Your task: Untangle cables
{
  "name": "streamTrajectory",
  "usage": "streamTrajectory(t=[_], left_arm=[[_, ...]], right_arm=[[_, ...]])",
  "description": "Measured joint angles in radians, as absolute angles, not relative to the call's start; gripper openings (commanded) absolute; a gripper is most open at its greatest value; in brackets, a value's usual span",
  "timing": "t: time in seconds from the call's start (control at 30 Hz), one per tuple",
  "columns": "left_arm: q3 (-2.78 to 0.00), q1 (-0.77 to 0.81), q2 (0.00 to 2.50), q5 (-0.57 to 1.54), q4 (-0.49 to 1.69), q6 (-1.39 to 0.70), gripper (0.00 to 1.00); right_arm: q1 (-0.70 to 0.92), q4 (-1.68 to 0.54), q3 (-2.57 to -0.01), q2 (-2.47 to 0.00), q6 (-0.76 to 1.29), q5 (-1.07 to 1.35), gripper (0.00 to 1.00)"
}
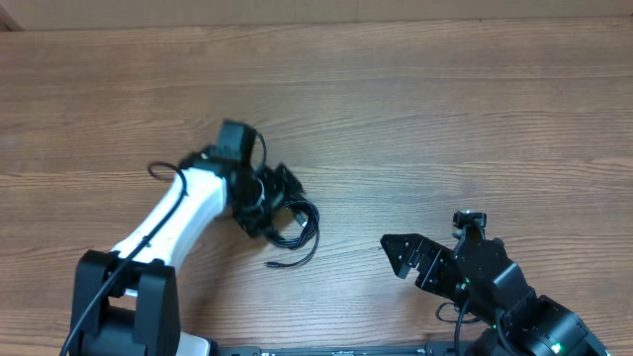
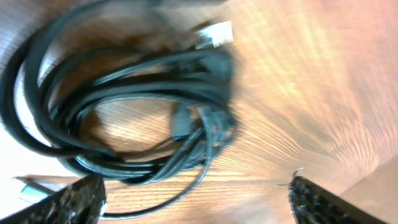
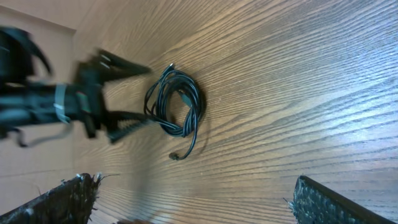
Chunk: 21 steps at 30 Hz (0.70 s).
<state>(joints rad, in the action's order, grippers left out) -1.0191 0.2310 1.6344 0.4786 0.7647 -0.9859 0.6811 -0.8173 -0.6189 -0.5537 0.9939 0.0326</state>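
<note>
Now | left end effector [image 1: 280,203] released beside coiled cables [image 1: 300,225] | right end effector [image 1: 403,259] released, well apart

Surface [image 1: 445,109]: one broad wooden top, mid-brown, its grain in long wavy bands running side to side as seen from above. It fills nearly all of every view. Far edge: a paler tan strip [image 1: 396,8] runs along it, plain and featureless. Light: even from overhead, with soft shadows. A warm glare washes the wood in the left wrist view.
</note>
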Motion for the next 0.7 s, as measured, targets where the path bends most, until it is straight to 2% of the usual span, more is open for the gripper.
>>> streamTrajectory(t=[0.1,0.2,0.3,0.37,0.53,0.7], left_arm=[[-1.122,0.22,1.625,0.408,0.889,-0.922,0.97],[-1.173,0.221,1.596,0.247,1.02,-0.902,0.87],[-1.171,0.221,1.584,0.104,1.083,-0.91,0.9],[-1.143,0.221,1.584,0.05,1.055,-0.919,0.89],[-1.0,0.221,1.585,0.029,0.92,-0.944,0.69],[-0.944,0.221,1.586,0.05,0.829,-0.934,0.67]], right_arm=[[0.681,-0.818,-0.619,-0.554,0.995,0.033,1.0],[0.681,-0.818,-0.619,-0.554,0.995,0.033,1.0],[0.681,-0.818,-0.619,-0.554,0.994,0.02,1.0],[0.681,-0.819,-0.619,-0.554,0.994,0.007,1.0],[0.681,-0.821,-0.619,-0.554,0.994,-0.009,1.0],[0.681,-0.822,-0.619,-0.554,0.995,-0.015,1.0]])
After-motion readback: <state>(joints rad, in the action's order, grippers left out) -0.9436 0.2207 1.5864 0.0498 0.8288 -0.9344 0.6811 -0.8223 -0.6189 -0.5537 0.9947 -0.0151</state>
